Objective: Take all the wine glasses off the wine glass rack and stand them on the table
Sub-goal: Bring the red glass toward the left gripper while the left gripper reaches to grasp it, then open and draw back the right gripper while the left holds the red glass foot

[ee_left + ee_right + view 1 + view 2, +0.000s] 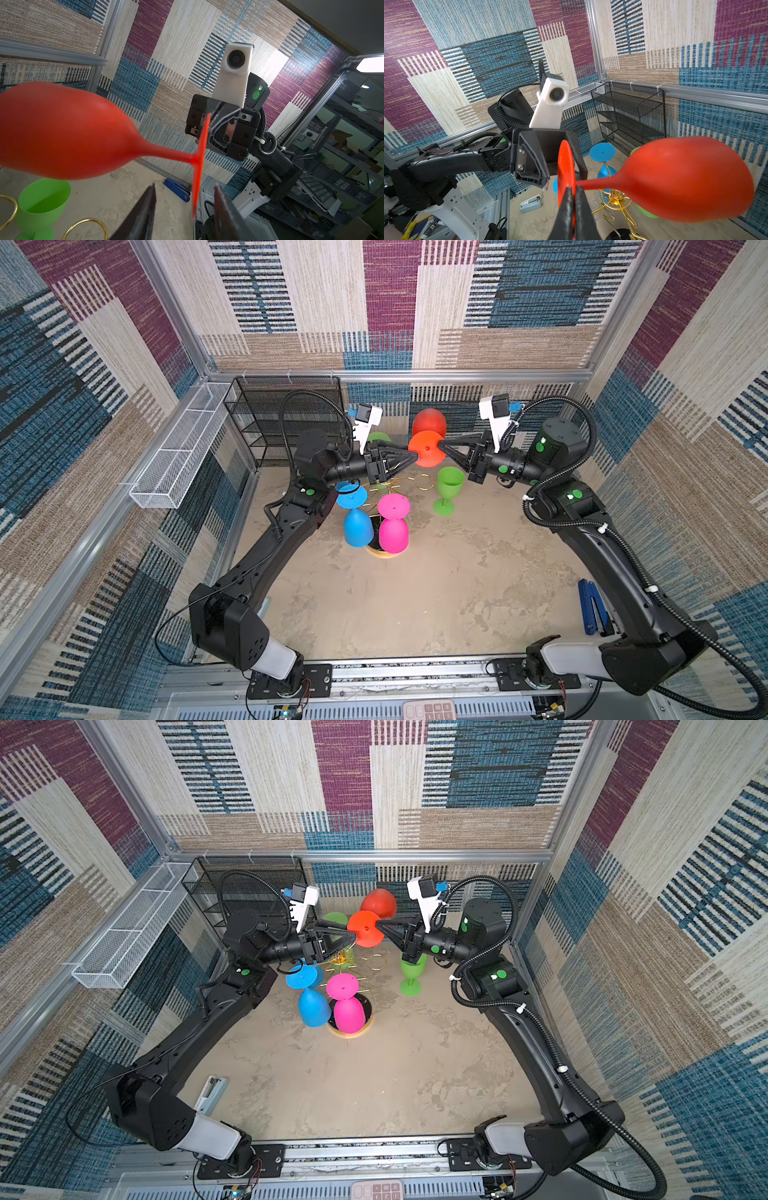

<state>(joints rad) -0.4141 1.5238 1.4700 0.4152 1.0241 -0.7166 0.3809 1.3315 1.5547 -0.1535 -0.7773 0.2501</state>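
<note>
The red wine glass (pixel 427 451) lies on its side in the air above the gold wine glass rack (pixel 394 486). Its bowl (pixel 685 178) points toward the back wall. My right gripper (pixel 574 188) is shut on the rim of the glass's round foot and shows in both top views (pixel 378 923). My left gripper (pixel 185 187) is open. The opposite edge of the foot (pixel 196 197) sits between its fingers with a gap on each side. In a top view the left gripper (pixel 412 452) meets the foot from the left.
A blue glass (pixel 357 526) and a pink glass (pixel 392 531) hang upside down on the rack. A green glass (pixel 448 489) stands on the table to its right. A black mesh shelf (pixel 286 414) and a white wire basket (pixel 178 448) are at back left. A blue stapler (pixel 590 605) lies at right.
</note>
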